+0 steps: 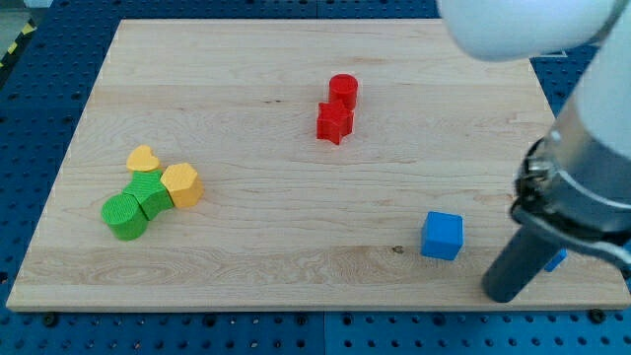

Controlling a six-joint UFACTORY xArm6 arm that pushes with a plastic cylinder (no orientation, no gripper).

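Observation:
My tip point(504, 294) rests on the wooden board point(296, 148) near the view's bottom right. A blue cube point(442, 236) lies just to its left, a short gap apart. A second blue block point(557, 260) peeks out right beside the rod on its right, mostly hidden; whether they touch I cannot tell. Near the view's top centre a red cylinder point(342, 90) stands against a red star-shaped block point(334, 122). At the left, a yellow heart point(143, 159), a yellow hexagonal block point(182, 184) and two green blocks point(133, 209) cluster together.
The white and grey arm point(582, 118) fills the view's right side and top right corner, covering part of the board. The board's edge runs just below my tip, with blue perforated table point(39, 118) around it.

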